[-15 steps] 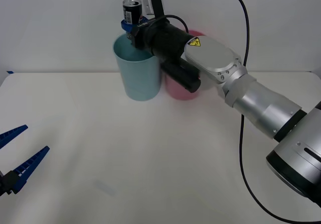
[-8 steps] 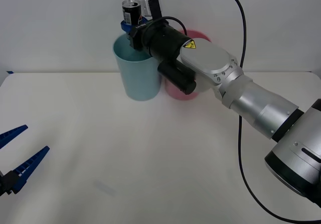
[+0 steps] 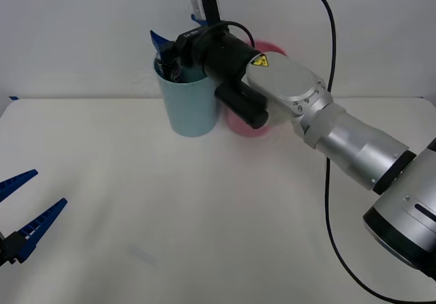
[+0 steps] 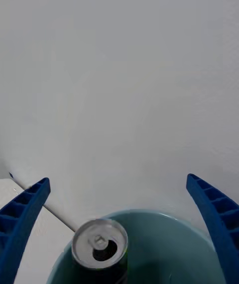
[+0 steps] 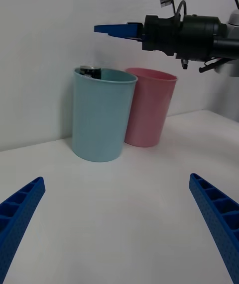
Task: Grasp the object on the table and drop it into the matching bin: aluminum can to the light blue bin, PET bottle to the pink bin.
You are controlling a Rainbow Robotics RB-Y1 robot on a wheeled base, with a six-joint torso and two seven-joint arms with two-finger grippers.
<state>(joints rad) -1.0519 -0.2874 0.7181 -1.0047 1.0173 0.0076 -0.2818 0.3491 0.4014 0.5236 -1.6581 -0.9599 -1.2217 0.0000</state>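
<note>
The aluminum can point(image 3: 169, 69) sits partly inside the light blue bin point(image 3: 191, 110), its shiny top point(image 4: 99, 245) at the rim on the side away from the pink bin point(image 3: 236, 124). My right gripper point(image 3: 174, 45) hovers just above the light blue bin's mouth, open, with nothing between its fingers point(image 4: 24, 212). The left wrist view shows the can top point(image 5: 90, 70) peeking over the light blue bin point(image 5: 102, 115), with the right gripper point(image 5: 119, 29) above. My left gripper point(image 3: 49, 188) waits open well above the table's near left.
The two bins stand side by side at the far edge of the white table point(image 3: 204, 215), against a plain wall. The pink bin point(image 5: 149, 107) is partly hidden behind my right arm point(image 3: 293, 89). A black cable point(image 3: 330, 38) loops over the arm.
My right gripper has opened and let go of the can. The can has dropped from between the fingers into the mouth of the light blue bin. The left arm has not moved.
</note>
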